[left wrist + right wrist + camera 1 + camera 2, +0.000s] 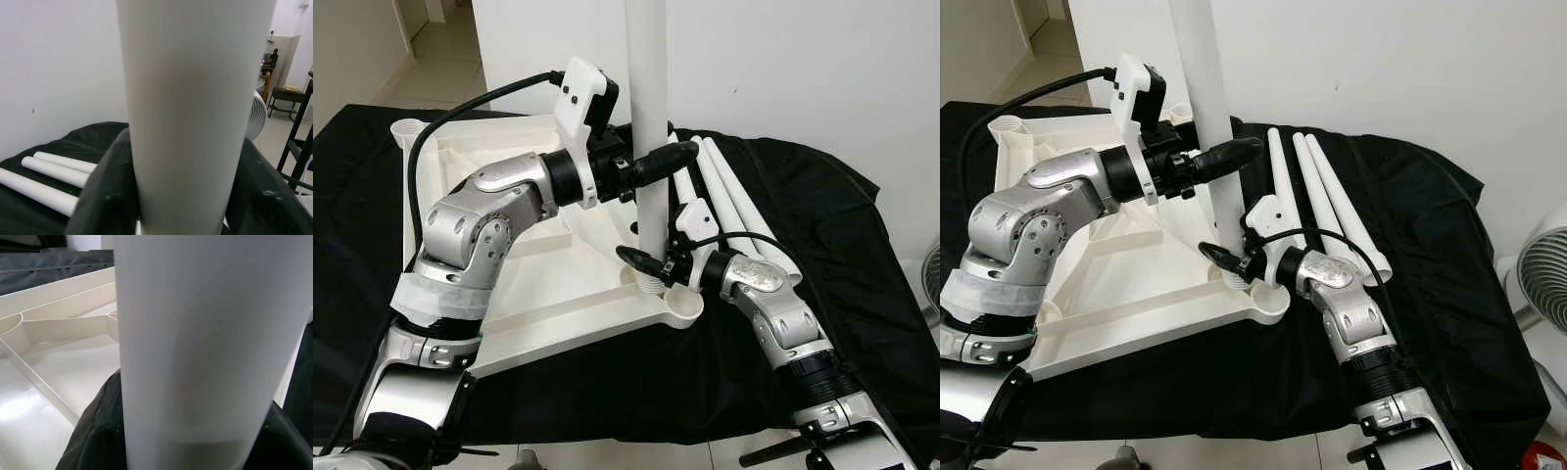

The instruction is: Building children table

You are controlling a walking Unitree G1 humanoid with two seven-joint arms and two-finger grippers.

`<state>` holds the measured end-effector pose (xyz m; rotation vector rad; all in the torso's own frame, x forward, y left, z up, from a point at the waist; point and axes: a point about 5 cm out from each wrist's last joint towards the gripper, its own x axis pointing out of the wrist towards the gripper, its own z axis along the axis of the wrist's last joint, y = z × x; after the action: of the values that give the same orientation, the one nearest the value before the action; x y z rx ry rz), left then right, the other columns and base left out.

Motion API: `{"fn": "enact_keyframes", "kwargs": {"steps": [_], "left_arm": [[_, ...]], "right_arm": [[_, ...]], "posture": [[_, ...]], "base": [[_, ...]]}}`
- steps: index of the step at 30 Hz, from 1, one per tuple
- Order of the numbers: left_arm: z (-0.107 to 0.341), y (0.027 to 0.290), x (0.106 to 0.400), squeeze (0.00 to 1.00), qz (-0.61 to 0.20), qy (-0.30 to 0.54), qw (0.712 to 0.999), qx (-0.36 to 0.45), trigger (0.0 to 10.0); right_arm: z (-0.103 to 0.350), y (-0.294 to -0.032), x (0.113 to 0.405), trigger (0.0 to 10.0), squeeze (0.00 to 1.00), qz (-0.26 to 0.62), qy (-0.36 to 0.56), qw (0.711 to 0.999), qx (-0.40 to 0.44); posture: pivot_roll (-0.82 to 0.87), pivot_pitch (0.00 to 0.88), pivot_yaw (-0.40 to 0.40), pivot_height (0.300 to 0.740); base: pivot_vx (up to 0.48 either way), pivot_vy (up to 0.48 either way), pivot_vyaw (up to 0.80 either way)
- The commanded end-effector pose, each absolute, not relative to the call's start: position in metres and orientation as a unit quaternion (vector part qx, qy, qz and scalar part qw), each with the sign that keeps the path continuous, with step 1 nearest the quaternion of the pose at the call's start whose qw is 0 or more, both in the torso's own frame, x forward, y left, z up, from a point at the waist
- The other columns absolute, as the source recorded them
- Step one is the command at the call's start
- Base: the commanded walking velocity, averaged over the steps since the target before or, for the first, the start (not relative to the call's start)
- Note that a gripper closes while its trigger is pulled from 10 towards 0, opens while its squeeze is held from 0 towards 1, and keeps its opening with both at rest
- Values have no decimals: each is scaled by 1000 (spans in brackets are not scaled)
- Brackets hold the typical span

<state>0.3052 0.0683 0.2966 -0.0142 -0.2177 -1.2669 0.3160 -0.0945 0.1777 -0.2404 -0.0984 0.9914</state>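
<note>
Standing upright at the tabletop's near-right corner, a white leg (651, 117) had its threaded foot just beside the round corner socket (683, 306). The white tabletop (558, 284) lay upside down on a black cloth (862, 255), ribbed underside up, and another round socket (408, 128) showed at its far-left corner, at about 10 o'clock from the leg.

The left pincer (658, 161) reached in from 9 o'clock and pinched the leg partway up, one black finger across its front. In the left wrist view the leg (188, 112) rose between the two dark fingers (102, 200), pressed close against them.

The right pincer (644, 262) came in from 4 o'clock and pinched the same leg low down, just above its foot. The right wrist view showed the leg (205, 347) between its fingers (95, 431), with the ribbed underside (54, 377) beyond.

Three spare legs (1327, 196) lay side by side on the cloth at 2 o'clock of the upright one, two close together and the third a little apart. A white fan (1540, 284) stood off the cloth at 3 o'clock.
</note>
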Motion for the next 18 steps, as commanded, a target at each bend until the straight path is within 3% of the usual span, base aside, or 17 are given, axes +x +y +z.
{"fn": "enact_keyframes", "kwargs": {"steps": [1,9,10,11,12,18], "left_arm": [[297,63,301,0,-628,-91,773,7,0],[302,63,310,0,-595,-89,799,20,0],[303,62,316,0,-569,-79,818,33,3373],[303,62,318,0,-560,-77,824,40,3373],[304,61,320,0,-551,-70,830,45,10000],[314,57,327,0,-516,-57,853,51,10000]], "right_arm": [[179,-98,317,10000,0,466,-53,875,-122],[176,-98,322,10000,0,452,-45,882,-126],[177,-97,324,10000,1000,445,-45,887,-114],[178,-97,325,10000,1000,442,-46,889,-110],[179,-96,326,10000,1000,440,-50,890,-109],[182,-93,330,10000,1000,414,-65,902,-108]], "posture": [[66,0,-64,740],[71,0,-63,740],[72,0,-64,740],[72,0,-64,740],[72,0,-65,740],[73,0,-66,740]], "base": [[0,0,0],[0,0,0],[0,0,0],[0,0,0],[0,0,0],[0,0,0]]}}
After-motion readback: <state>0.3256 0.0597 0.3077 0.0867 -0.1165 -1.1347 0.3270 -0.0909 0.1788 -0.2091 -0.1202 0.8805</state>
